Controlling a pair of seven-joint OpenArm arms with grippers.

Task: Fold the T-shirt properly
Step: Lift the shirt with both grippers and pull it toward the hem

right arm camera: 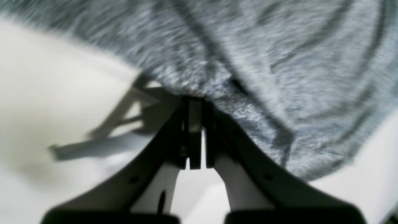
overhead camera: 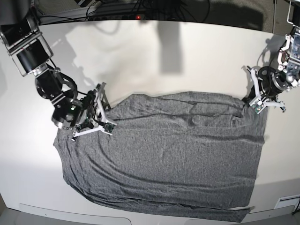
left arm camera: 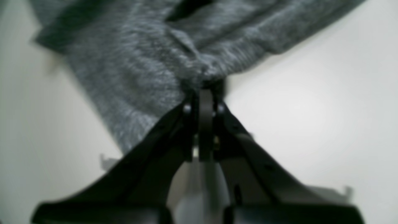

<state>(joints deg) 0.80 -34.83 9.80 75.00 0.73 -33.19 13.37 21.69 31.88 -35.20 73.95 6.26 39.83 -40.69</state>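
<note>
The heather-grey T-shirt (overhead camera: 178, 150) lies spread and wrinkled across the white table, wider than it is deep. My left gripper (overhead camera: 247, 101) is at the shirt's far right corner. In the left wrist view, this gripper (left arm camera: 205, 88) is shut on a bunched bit of the shirt (left arm camera: 140, 62). My right gripper (overhead camera: 107, 116) is at the far left edge of the cloth. In the right wrist view, this gripper (right arm camera: 194, 101) is shut on the hem of the shirt (right arm camera: 279, 62). The sleeves are not clearly visible.
The white table (overhead camera: 154, 61) stretches bare behind the shirt. Dark cables (overhead camera: 140, 9) run along its far edge. The shirt's near edge lies close to the table's front edge (overhead camera: 140, 218).
</note>
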